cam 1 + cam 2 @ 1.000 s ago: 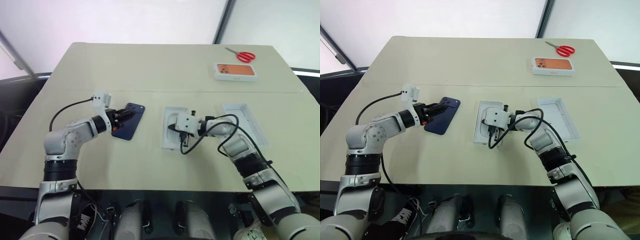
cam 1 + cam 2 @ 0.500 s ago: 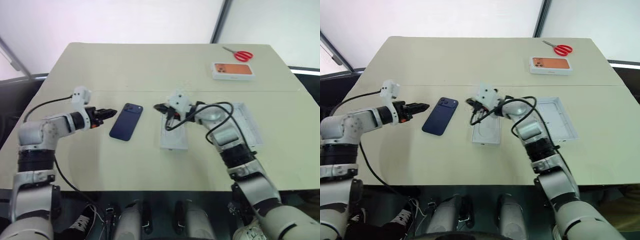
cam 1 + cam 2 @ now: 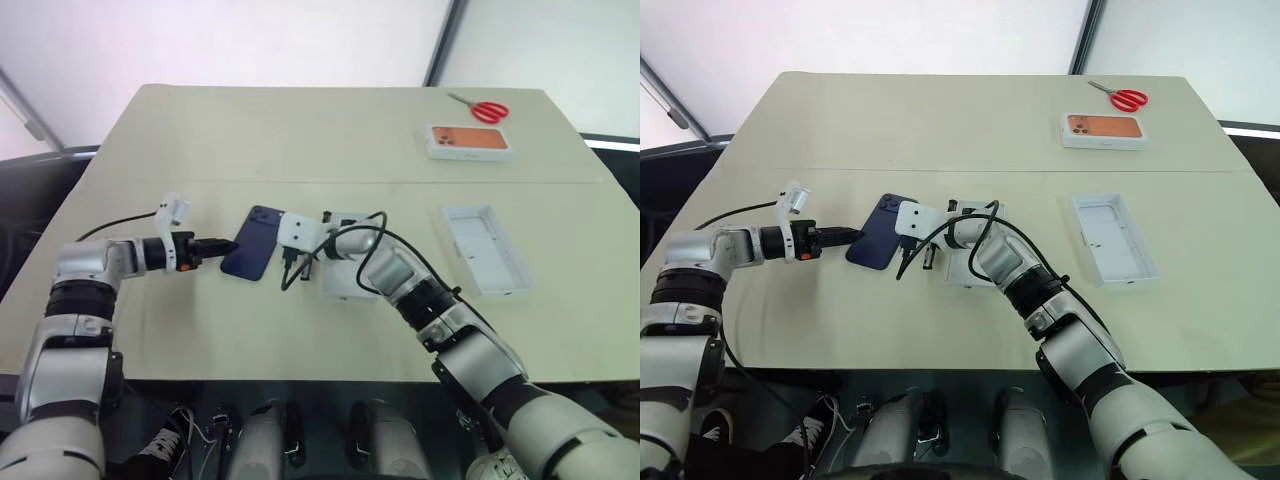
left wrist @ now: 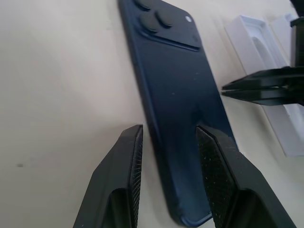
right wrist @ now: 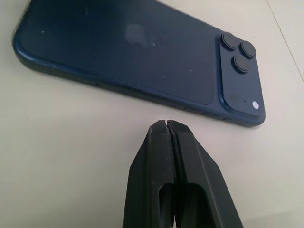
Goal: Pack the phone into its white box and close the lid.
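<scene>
The phone [image 3: 256,256] lies face down on the table [image 3: 300,140], camera cluster toward the far end, free of any grip. It sits just left of the white box [image 3: 350,283], which the right arm partly covers. The lid [image 3: 483,249] lies well apart to the right, hollow side up. An orange-printed box [image 3: 471,142] and scissors [image 3: 482,109] rest at the far right corner, clear of the work.

Left gripper [image 3: 225,245]: fingers spread partway, holding nothing. In the left wrist view its pads [image 4: 129,164] straddle the phone's near left corner, one beside the long edge, the other over the phone's back. Contact cannot be confirmed.

Right gripper [image 3: 908,247]: fingers pressed together, empty. In the right wrist view the closed tips point at bare table just beside the phone's long right edge, near but apart.

Handling assessment: the phone looks rigid, thin and moderately heavy for its size, with a smooth glossy back and rounded edges, so it is likely slippery. Lying flat, it offers no gap beneath. The best hold appears to be across the two long edges near mid-length, after tilting one edge up; the closed right tips could serve as a stop or lever. A corner-only pinch risks the phone pivoting or sliding. The cardboard parts look light and easily shoved.
</scene>
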